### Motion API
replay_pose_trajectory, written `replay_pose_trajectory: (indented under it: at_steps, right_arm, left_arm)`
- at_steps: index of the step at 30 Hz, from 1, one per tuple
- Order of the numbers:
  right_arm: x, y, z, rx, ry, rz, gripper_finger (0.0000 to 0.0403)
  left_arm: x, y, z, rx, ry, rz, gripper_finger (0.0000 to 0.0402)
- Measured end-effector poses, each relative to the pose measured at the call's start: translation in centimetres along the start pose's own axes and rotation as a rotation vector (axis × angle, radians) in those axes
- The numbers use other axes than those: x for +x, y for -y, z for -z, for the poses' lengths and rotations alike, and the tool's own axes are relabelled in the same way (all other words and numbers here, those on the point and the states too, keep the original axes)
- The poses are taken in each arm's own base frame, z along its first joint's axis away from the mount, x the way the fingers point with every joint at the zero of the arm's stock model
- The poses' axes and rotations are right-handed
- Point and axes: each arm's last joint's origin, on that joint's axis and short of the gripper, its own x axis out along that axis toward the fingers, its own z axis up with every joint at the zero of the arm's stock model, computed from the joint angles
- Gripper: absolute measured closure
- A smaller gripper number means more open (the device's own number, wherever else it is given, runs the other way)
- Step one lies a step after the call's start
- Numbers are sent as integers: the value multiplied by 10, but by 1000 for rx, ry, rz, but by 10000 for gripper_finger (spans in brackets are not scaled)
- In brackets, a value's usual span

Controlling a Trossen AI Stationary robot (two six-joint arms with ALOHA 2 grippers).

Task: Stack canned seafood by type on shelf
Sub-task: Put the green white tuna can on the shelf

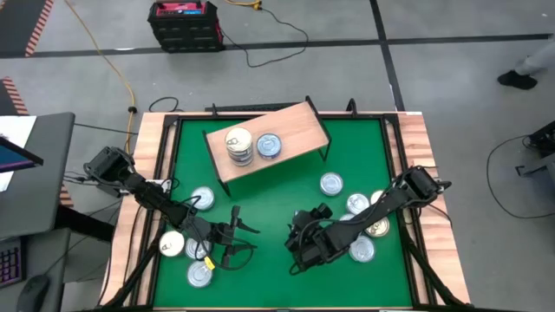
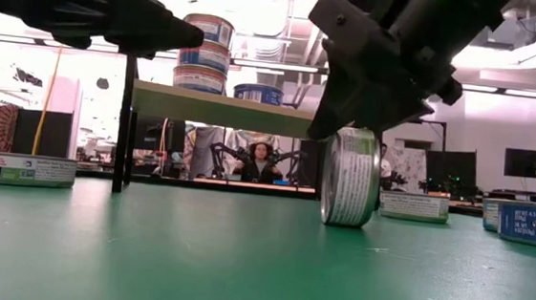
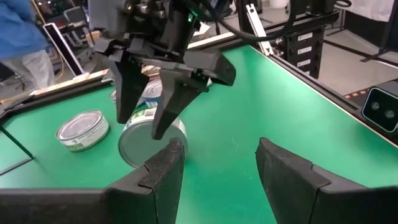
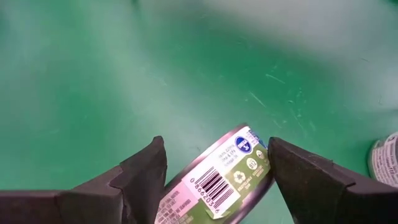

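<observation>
The right hand [image 2: 351, 128], fingers spread and released, straddles a tin [image 2: 350, 176] standing on its rim on the tabletop [image 2: 192, 259], centre-right of the low view. The left hand [image 1: 232, 236], empty and part-open, faces it. The shelf [image 1: 286, 134] lies beyond.
</observation>
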Motion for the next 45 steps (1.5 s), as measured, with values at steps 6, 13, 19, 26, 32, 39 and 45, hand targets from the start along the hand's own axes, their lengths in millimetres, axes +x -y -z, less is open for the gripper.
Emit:
replay_pose_trajectory:
  at_steps: [6,13,19,26,32,39,45]
  right_arm:
    - [-18,-6,-17,-26,31,10,97]
    - [-27,-6,-13,41,-100,-12,97]
    - [-36,-6,-2,72,-166,-6,97]
    - [-35,-7,0,99,-165,-6,97]
    - [-31,-11,2,93,-143,-56,96]
    - [-12,-2,18,145,-150,-17,96]
    - [-4,-5,17,143,-126,-69,96]
  left_arm:
    - [0,0,0,0,0,0,212]
    - [0,0,1,5,-14,1,212]
    - [0,0,2,0,-16,2,212]
    - [0,0,2,-8,-15,1,212]
    - [0,0,2,-8,-15,2,212]
    - [0,0,2,-15,-16,3,212]
    - [0,0,2,-15,-16,3,212]
